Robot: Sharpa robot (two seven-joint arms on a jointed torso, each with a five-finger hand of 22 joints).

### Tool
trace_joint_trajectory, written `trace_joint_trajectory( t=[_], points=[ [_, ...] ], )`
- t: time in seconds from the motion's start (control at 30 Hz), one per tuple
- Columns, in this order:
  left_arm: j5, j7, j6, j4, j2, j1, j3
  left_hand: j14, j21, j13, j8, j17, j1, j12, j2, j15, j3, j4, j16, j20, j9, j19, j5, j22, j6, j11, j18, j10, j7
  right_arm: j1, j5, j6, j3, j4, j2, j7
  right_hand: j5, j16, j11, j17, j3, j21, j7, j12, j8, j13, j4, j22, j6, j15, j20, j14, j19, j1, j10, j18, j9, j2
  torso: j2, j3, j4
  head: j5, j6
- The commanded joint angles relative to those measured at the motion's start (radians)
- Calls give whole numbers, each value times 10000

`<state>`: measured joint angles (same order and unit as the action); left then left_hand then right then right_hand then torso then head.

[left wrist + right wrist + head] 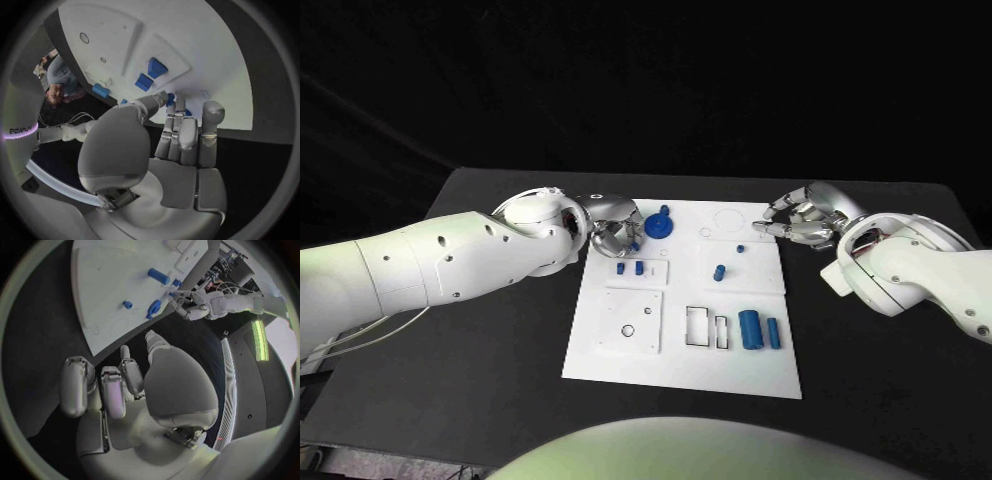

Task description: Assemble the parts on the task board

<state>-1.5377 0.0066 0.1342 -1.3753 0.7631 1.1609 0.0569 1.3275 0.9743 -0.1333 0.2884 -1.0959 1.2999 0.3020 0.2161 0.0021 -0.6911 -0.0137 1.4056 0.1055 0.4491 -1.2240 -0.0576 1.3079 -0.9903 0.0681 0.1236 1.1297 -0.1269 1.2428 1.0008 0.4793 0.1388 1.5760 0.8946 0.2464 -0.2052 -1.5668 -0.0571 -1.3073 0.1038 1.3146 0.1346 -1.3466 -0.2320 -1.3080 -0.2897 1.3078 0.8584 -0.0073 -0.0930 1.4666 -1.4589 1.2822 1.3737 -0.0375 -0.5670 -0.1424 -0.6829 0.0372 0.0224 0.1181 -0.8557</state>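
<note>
The white task board [682, 345] lies mid-table. My left hand [615, 230] hovers at its far left corner with fingers curled, right beside a round blue part [659, 224]. In the left wrist view a bit of blue [170, 99] peeks out at the fingertips of the left hand [178, 135]; whether it is pinched is unclear. Two small blue pieces [630, 268] stand on a raised plate close by. My right hand [798, 221] hangs over the black table at the board's far right corner, fingers curled in on nothing, as the right hand [119, 385] also shows from the wrist.
A small blue peg [720, 270] stands mid-board. Two blue cylinders [759, 330] lie near the board's right edge beside rectangular slots [705, 328]. A square plate with a hole [630, 322] sits at the near left. Black table surrounds the board.
</note>
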Motion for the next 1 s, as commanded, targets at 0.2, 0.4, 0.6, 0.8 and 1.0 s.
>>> trace_joint_trajectory(
  t=[0.2, 0.4, 0.6, 0.8, 1.0],
  points=[
    [-64, -9, -168, 17, -84, -67, 4, -41, 2, -27, -26, 4, 68, -75, -24, 7, 28, -5, -33, 53, 29, 36, 21, 1057, -118, -14, -58, 124, 20, -6, 104, -21, 0, 25, 5, -17, -15, 4, 22, -2524, 49, -53, -11, -33, -35, -326, 14, 1488, 42, -61, -8, 1013, 51, 46, -17, -197, -10, 15, 4, 2, 2, -12, -10],
    [-31, 7, -244, 15, -85, -81, 4, -67, -29, -35, -105, 49, 40, -183, 17, 42, 61, 8, -43, 71, 9, 65, 19, 1046, -53, 12, -56, 93, 8, -6, 104, -36, 0, 26, 8, -15, -15, 5, 26, -2523, 56, -78, -14, -28, -39, -319, 16, 1481, 42, -66, -3, 1013, 59, 46, -20, -201, -11, 14, 5, 5, -2, -16, -9],
    [-22, -29, -464, 10, -51, -86, 5, -169, -28, -49, -380, 189, 11, -515, 116, 144, 77, 18, -72, 149, -79, 97, 22, 1042, 264, 121, -65, -84, -18, -6, 104, -31, 0, 25, 11, -17, -15, 5, 26, -2523, 56, -78, -14, -28, -39, -319, 16, 1481, 42, -66, -3, 1013, 59, 46, -20, -201, -11, 14, 5, 4, 2, -13, -18],
    [-20, -34, -408, -2, -17, -89, 5, -263, -85, -79, -535, 315, -19, -673, 183, 217, 88, 27, -103, 206, -131, 152, 26, 1025, 470, 198, -58, -151, -7, -6, 104, -18, 0, 24, 9, -22, -15, 5, 26, -2523, 56, -78, -14, -28, -39, -319, 16, 1481, 42, -66, -3, 1013, 59, 46, -20, -201, -11, 14, 6, 4, -4, -11, -10],
    [-19, -39, -337, -16, -2, -90, 6, -736, -249, -92, -850, 992, -80, -975, 307, 381, 130, 50, -333, 350, -281, 311, 32, 980, 1010, 391, -36, -572, 177, -6, 104, -9, 0, 17, 10, -21, -13, 13, 27, -2504, 56, -102, -15, 1, -39, -288, 17, 1472, 38, -67, -2, 1008, 68, 45, -45, -205, -11, 5, 7, 0, -3, -4, -6]
  ],
)
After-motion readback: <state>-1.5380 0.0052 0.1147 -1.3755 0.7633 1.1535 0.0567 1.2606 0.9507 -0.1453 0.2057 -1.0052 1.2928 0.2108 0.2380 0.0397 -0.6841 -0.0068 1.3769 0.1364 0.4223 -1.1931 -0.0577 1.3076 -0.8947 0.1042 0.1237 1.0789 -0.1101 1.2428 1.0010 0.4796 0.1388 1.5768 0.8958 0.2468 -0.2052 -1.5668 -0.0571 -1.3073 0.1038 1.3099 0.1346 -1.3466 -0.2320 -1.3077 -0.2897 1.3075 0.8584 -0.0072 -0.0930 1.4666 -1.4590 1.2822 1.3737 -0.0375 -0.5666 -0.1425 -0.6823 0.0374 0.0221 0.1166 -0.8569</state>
